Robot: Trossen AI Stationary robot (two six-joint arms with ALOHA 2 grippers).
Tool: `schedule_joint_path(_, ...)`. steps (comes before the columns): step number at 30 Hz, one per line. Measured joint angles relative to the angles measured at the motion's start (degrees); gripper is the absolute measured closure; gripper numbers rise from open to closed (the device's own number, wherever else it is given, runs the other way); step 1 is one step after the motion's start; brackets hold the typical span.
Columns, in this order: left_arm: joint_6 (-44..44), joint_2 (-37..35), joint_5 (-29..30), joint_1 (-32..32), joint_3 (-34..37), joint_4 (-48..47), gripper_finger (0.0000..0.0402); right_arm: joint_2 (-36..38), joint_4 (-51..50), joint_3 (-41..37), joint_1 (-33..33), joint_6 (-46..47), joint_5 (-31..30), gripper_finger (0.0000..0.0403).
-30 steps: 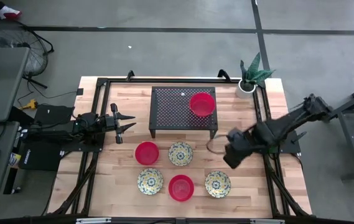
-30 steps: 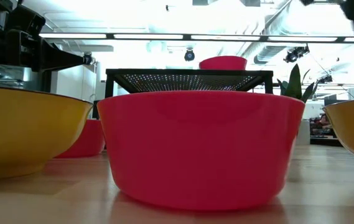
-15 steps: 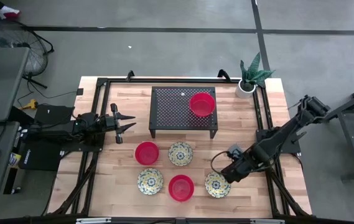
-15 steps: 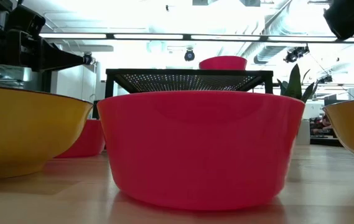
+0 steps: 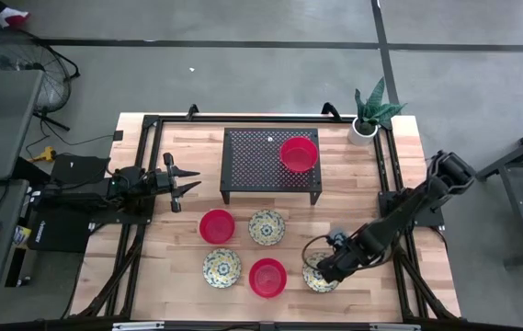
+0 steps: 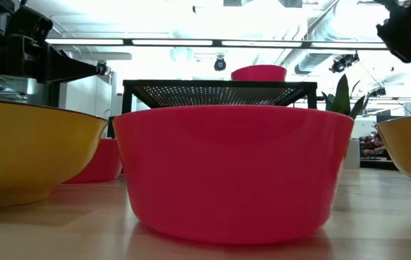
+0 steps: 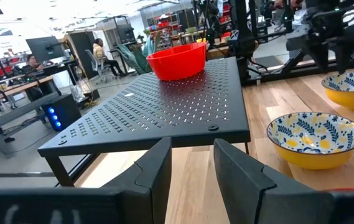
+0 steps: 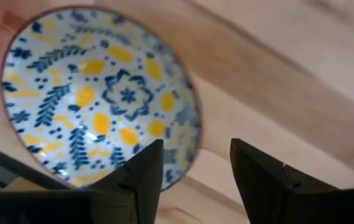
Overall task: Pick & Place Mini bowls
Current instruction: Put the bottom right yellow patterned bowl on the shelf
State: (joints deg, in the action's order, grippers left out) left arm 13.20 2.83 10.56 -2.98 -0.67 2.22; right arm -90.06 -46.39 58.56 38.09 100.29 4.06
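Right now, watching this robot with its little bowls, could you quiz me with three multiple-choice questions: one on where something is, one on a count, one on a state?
1. Where is the right gripper?
A. over the rack
B. over the patterned bowl at the table's front right
C. beside the plant

2. How many red bowls show?
A. one
B. three
C. five

3. The right gripper's fingers are:
A. open
B. shut on a bowl
C. hidden

Answers: B, the high view shows it there; B, one on the black rack and two on the table; A, a gap straddles the rim.
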Motion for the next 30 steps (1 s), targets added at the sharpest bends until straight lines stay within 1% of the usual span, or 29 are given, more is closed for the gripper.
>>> schedule_joint_path(3, 0.0, 0.0, 0.0, 0.0, 0.0, 0.0, 0.0284, -1.4, 2.0, 0.0, 0.0, 0.5, 0.6, 0.0232)
schedule_joint_path(8, 0.0, 0.0, 0.0, 0.0, 0.0, 0.0, 0.0284, -3.4, 2.6, 0.0, 0.0, 1.7, 2.7, 0.0235)
schedule_joint_path(14, 0.0, 0.0, 0.0, 0.0, 0.0, 0.0, 0.0284, -3.8, 2.6, -0.2, 0.0, 2.0, 3.3, 0.0241)
schedule_joint_path(25, 0.0, 0.0, 0.0, 0.0, 0.0, 0.0, 0.0284, -3.8, 4.7, -2.2, -0.2, 3.5, 4.0, 0.0281)
schedule_joint_path(30, 0.0, 0.0, 0.0, 0.0, 0.0, 0.0, 0.0284, -3.8, 4.7, -2.2, -0.2, 3.4, 4.0, 0.0308)
